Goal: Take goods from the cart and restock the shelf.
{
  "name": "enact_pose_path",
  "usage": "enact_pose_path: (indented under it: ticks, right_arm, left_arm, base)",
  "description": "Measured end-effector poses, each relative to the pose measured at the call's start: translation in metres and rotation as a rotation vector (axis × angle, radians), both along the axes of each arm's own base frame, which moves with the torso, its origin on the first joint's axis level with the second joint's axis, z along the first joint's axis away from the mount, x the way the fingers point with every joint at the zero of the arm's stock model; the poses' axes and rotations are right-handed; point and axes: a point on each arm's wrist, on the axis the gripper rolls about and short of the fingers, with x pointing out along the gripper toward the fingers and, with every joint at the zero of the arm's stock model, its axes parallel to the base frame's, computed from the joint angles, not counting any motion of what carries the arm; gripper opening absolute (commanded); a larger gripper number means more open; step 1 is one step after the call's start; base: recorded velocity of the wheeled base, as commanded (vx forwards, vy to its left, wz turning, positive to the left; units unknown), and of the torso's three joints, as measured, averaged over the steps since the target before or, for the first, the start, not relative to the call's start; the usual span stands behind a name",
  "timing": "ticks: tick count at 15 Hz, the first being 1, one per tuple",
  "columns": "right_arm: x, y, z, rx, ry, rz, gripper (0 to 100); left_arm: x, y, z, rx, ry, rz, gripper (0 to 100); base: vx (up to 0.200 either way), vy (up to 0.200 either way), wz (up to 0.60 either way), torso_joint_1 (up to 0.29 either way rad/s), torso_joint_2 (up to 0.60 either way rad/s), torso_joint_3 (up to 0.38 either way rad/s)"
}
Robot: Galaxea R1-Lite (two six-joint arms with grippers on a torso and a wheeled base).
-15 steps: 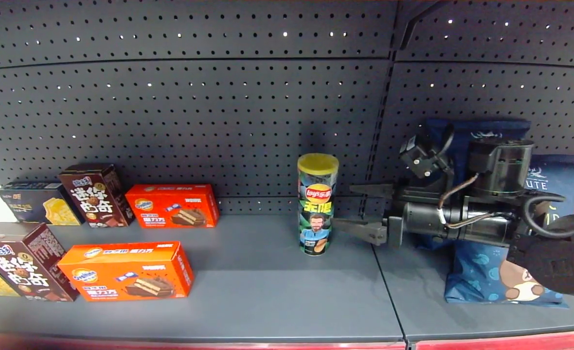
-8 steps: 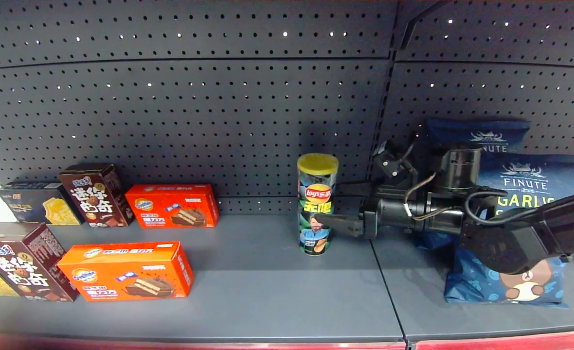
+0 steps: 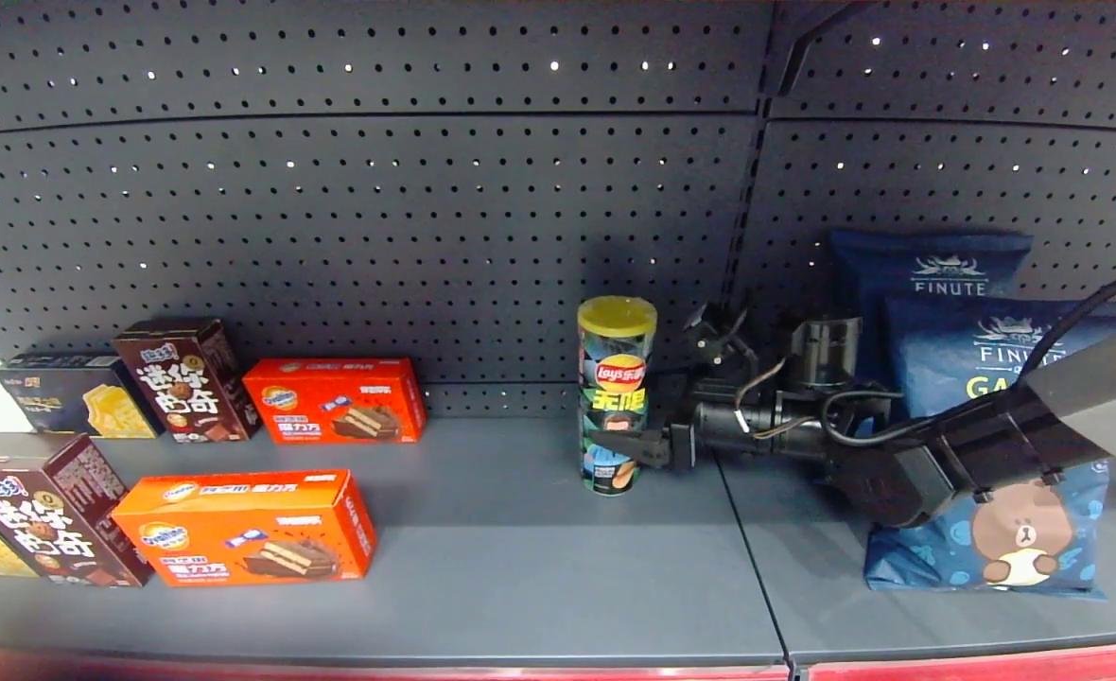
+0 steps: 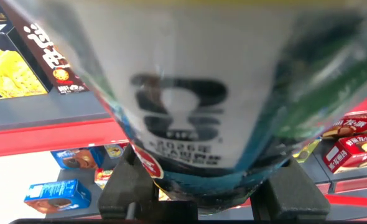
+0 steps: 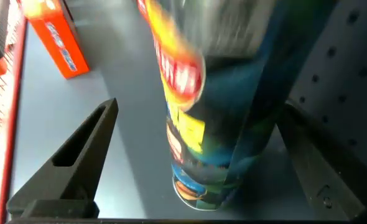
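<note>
A chip can (image 3: pixel 617 397) with a yellow lid stands upright on the grey shelf (image 3: pixel 520 567), close to the pegboard back wall. My right gripper (image 3: pixel 629 416) comes in from the right at the can's lower half, open, with one finger on each side. In the right wrist view the can (image 5: pixel 214 124) sits between the two fingers (image 5: pixel 78 162) with gaps on both sides. My left gripper (image 4: pixel 208 180) is shut on a second chip can (image 4: pixel 190 93), white and teal, held very close to its camera.
Orange and brown snack boxes (image 3: pixel 246 525) lie on the shelf's left part, more at the back (image 3: pixel 336 399). Blue snack bags (image 3: pixel 984 378) lean against the back wall behind my right arm. A red front edge (image 3: pixel 558 672) borders the shelf. Lower shelves with boxes (image 4: pixel 56 193) show below.
My right arm has moved left along the shelf, uncovering the blue bags. Its open fingers, first short of the can, now stand on both sides of it.
</note>
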Motion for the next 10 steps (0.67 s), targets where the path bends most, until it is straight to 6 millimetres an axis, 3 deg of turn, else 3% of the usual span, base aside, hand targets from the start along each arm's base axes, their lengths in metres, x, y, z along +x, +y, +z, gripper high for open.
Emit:
enact_pose_path:
  ticks: [5, 6, 10]
  right_arm:
    - [0.012, 0.008, -0.022, -0.012, 0.022, 0.0, 100]
    - [0.014, 0.009, -0.025, -0.014, 0.026, 0.0, 0]
    - [0.019, 0.012, -0.032, -0.01, 0.035, -0.006, 0]
  left_arm:
    - [0.0, 0.0, -0.001, 0.002, 0.004, 0.003, 0]
    - [0.0, 0.0, -0.001, 0.002, 0.004, 0.003, 0]
    - [0.0, 0.0, -0.001, 0.003, 0.004, 0.004, 0]
  base:
    - [0.0, 0.0, 0.0, 0.0, 0.0, 0.0]
    - [0.0, 0.0, 0.0, 0.0, 0.0, 0.0]
    - [0.0, 0.0, 0.0, 0.0, 0.0, 0.0]
